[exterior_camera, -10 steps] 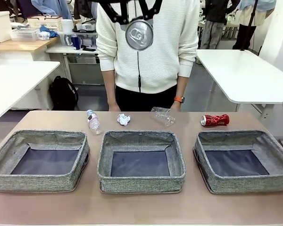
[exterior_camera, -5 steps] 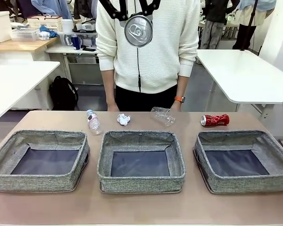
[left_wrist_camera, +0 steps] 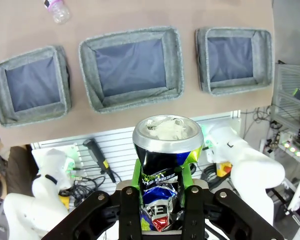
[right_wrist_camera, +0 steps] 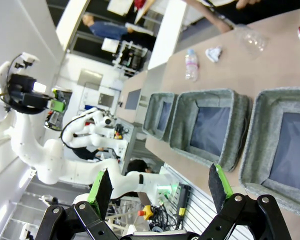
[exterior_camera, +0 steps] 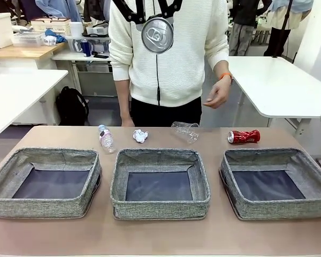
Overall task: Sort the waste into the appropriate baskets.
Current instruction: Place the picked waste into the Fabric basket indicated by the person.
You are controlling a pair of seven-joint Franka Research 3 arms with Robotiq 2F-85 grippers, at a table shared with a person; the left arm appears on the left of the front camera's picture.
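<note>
Can [exterior_camera: 157,35], crushed, dark, sat clamped in left fingers [left_wrist_camera: 137,172], upper centre; right fingers [right_wrist_camera: 102,191] stood spread, empty; it needed lowering over middle of one basket [exterior_camera: 159,154] before release.

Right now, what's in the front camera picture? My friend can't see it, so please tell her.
The left gripper holds a drinks can high over the table, in front of a person in a white jumper. Three grey baskets sit in a row; behind them lie a bottle, crumpled paper, a clear cup and a red can.
</note>
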